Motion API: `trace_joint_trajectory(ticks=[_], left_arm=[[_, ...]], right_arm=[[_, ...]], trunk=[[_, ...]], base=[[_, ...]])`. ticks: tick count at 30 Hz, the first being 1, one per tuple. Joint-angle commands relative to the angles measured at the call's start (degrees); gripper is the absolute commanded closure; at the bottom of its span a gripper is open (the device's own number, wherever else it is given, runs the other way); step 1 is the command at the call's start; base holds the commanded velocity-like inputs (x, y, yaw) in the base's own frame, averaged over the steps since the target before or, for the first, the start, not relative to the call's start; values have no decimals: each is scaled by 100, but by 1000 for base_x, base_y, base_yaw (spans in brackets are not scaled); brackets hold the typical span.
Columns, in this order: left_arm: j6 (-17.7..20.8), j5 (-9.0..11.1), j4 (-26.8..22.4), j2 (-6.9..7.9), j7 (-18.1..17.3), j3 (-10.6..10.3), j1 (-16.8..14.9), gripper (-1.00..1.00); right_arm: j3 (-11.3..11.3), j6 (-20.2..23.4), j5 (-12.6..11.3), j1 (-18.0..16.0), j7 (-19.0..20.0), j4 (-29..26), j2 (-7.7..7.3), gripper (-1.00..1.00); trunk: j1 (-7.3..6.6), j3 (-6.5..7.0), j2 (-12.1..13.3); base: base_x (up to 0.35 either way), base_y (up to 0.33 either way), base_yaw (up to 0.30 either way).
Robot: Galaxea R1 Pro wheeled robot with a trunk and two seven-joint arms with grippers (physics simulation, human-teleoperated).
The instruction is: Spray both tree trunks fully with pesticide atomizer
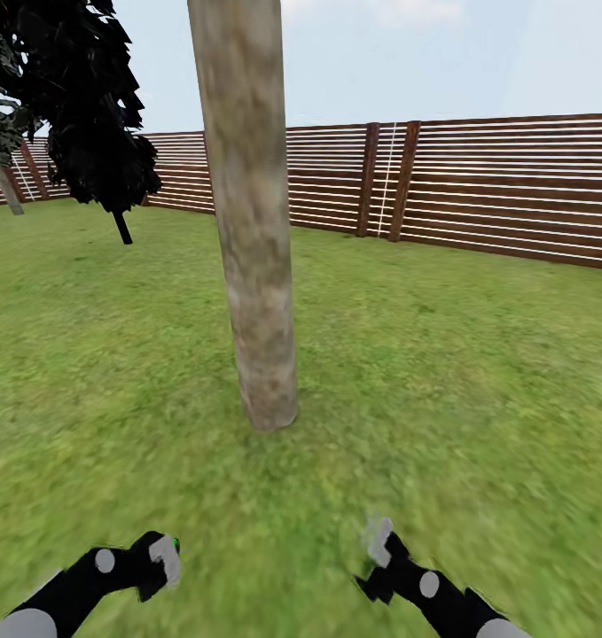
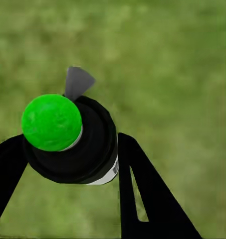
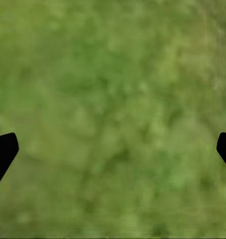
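One tree stands straight ahead, its thick mottled grey-brown tree trunk [image 1: 252,266] rising out of the grass floor [image 1: 442,381]. A second pale trunk [image 1: 5,188] shows far off by the fence on the left. My left gripper [image 1: 161,560] is low on the left, short of the near trunk. It is shut on the pesticide atomizer [image 2: 52,122], a black bottle with a bright green cap and a grey nozzle; the bottle sits between the two black fingers [image 2: 142,194]. My right gripper [image 1: 379,542] hangs low on the right, open over bare grass [image 3: 115,147].
A brown slatted wooden fence [image 1: 496,186] rings the lawn behind the trunk. A dark leafy tree [image 1: 88,106] on a thin stem stands at the back left. Open grass lies on both sides of the near trunk.
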Motion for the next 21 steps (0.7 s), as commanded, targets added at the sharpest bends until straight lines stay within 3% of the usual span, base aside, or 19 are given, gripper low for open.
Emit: trace_joint_trajectory(ticks=[1, 2, 3, 4, 5, 8, 10, 12, 13, 18, 21], left_arm=[[-24, 228, 73, -18, 175, 44, -3, 100], [27, 856, 162, -78, 493, 190, -3, 100], [84, 1137, 190, -114, 645, 237, -3, 100], [271, 1496, 239, -163, 873, 277, -3, 100], [515, 1729, 307, -210, 1048, 301, -3, 100], [1227, 2135, 400, -367, 1497, 339, -3, 100], [1639, 2393, 376, -424, 1695, 332, -12, 100], [2234, 2702, 342, -482, 1789, 318, -64, 100], [2789, 2946, 163, -530, 1823, 306, -105, 100], [3812, 3023, -598, -738, 1753, 266, -129, 100], [4141, 2971, -1040, -945, 1750, 237, -126, 100]], right_arm=[[-33, -74, 37, -1, -454, 260, -5, -100], [-57, -302, -83, 6, -1332, 666, -4, -100], [-99, -448, -218, 12, -1682, 810, 6, -100], [-210, -649, -592, 17, -2070, 952, 17, -100], [-331, -760, -1054, 19, -2273, 1026, 16, -100], [-541, -860, -2515, 22, -2469, 1094, -16, -100], [-561, -871, -3039, 22, -2487, 1101, -84, -100], [-555, -875, -3225, 22, -2476, 1093, -120, -100], [-555, -876, -3293, 22, -2473, 1086, -140, -100], [-561, -876, -3324, 22, -2476, 1103, -272, -100], [-561, -876, -3332, 24, -2487, 1116, -367, -100]], trunk=[[-1, -4, -2], [-1, -4, -2], [-1, -4, -2], [-1, -4, -2], [-1, -4, -2], [-1, -4, -2], [-1, -4, -2], [-1, -4, -2], [-1, -4, -2], [-1, -4, -2], [-1, -4, -2]], base=[[0, 0, 0], [0, 0, 0], [0, 0, 0], [0, 0, 0], [0, 0, 0], [0, 0, 0], [0, 0, 0], [0, 0, 0], [0, 0, 0], [0, 0, 0], [18, -3, 0]])
